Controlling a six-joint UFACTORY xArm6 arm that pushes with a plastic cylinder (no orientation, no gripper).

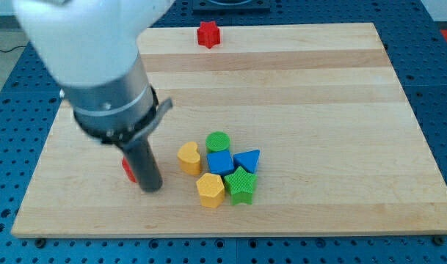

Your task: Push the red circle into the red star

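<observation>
The red star [208, 34] sits at the view's top edge of the wooden board [311, 88], left of centre. The red circle [128, 169] is at the lower left, mostly hidden behind my dark rod; only a red sliver shows at the rod's left side. My tip [151, 187] rests on the board right beside that red block, on its right and slightly below. The star is far up and to the right of the tip.
A cluster of blocks lies right of the tip: a yellow heart [189, 158], a green circle [218, 141], a blue cube [220, 163], a blue triangle [247, 160], a yellow hexagon [210, 190] and a green star [241, 184]. The arm's grey body [109, 88] covers the upper left.
</observation>
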